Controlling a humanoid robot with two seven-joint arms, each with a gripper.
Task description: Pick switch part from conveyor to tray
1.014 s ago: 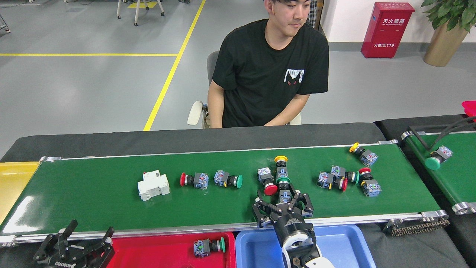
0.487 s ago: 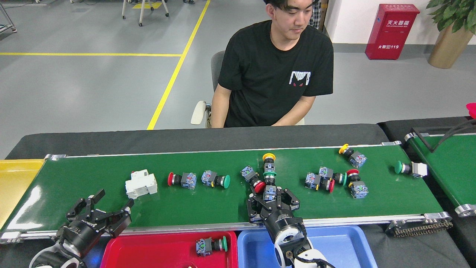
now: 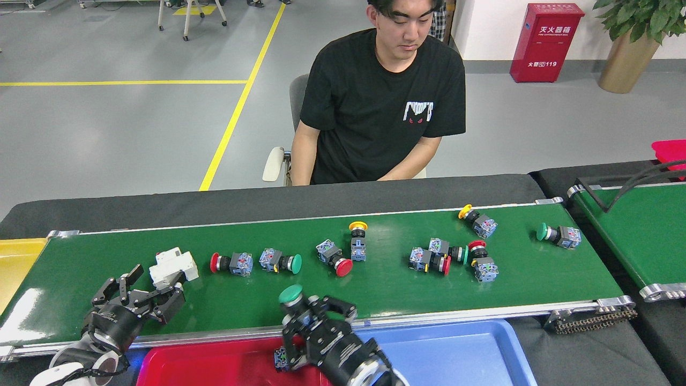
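Hidden: our right pincer covers most of a switch in the red tray; only a blue-grey corner shows below the fingers. Both trays are cut off by the lower edge of the view, and so are the thick parts of our arms.
Hard to make out: the small markings on the switch bodies are too fine to read.
Surface: the conveyor is a glossy dark-green belt with silver rails, lying on a black desk. A yellow tray sits at its left end, and a second green belt lies to the right.
Room: grey floor with yellow lines, a red cabinet, a potted plant, and a seated person in a black shirt behind the desk.
Right arm: our right pincer hangs over the conveyor's near rail, between the red tray and the blue tray, closed around the green-capped switch, its cap pointing up and away.
Left arm: our left pincer is spread wide, holding nothing, just beside the white breaker.
Remaining parts: the other switches lie scattered on the belt.
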